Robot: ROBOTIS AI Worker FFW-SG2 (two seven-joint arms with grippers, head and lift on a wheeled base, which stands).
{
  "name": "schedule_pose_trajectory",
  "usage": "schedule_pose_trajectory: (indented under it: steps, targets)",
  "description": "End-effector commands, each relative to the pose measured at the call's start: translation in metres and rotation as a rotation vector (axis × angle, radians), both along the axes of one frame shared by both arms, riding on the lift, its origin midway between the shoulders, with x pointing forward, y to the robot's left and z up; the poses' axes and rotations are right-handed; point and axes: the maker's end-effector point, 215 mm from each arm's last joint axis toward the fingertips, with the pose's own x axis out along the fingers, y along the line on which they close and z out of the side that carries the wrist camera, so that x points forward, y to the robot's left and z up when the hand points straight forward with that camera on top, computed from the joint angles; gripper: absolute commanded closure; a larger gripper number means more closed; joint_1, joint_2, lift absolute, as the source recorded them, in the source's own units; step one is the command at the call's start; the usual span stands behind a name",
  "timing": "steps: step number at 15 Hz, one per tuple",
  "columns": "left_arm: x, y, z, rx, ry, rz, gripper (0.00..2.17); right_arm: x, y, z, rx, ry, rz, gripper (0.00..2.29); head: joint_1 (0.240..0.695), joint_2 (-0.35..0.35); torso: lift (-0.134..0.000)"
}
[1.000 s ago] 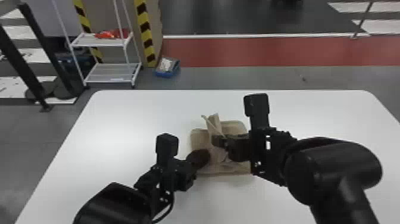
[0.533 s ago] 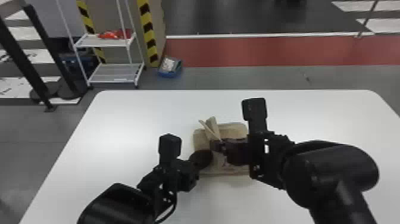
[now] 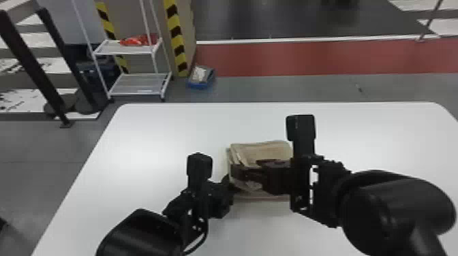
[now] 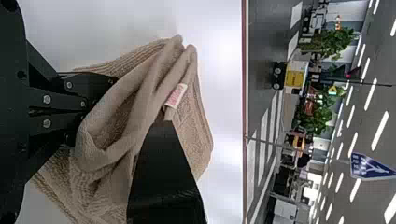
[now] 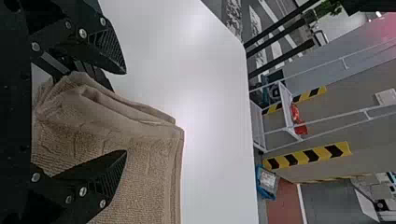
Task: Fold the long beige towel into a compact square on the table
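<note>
The beige towel (image 3: pixel 262 153) lies as a small layered bundle mid-table. My left gripper (image 3: pixel 231 187) is at its near left corner; in the left wrist view, the left gripper (image 4: pixel 88 108) is shut on the towel (image 4: pixel 140 93), its tips hidden by a loose fold with a white label. My right gripper (image 3: pixel 247 172) reaches over the bundle from the right. In the right wrist view, the right gripper (image 5: pixel 125 112) stands open, its fingers well apart above the towel (image 5: pixel 144 163), with layered folded edges between and beneath them.
The white table (image 3: pixel 163 136) extends around the towel on all sides. Both arms come in close together from the near edge. Beyond the table stand a white shelf rack (image 3: pixel 139 81) and a blue bin (image 3: pixel 201 78) on the floor.
The towel flap that stood up at the right gripper now lies lower over the bundle. The right gripper has moved only a little, and shows open. The left gripper has barely moved.
</note>
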Motion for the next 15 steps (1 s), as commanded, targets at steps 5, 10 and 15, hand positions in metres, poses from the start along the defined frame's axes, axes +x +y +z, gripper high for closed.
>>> schedule_pose_trajectory:
  steps: [5,10,15]
  targets:
    - [0.005,0.005,0.006,-0.011,-0.014,0.013,1.71,-0.040,-0.051,0.040,0.114,-0.013,-0.066,1.38,0.695,0.080,-0.123]
    - [0.007,0.004,0.007,-0.011,-0.016,0.012,1.71,-0.077,-0.088,0.001,0.124,0.050,-0.074,2.02,0.695,0.026,-0.123]
    - [0.010,0.002,0.009,-0.015,-0.019,0.010,1.71,-0.074,-0.104,-0.037,0.093,0.054,-0.131,2.02,0.695,-0.006,-0.123]
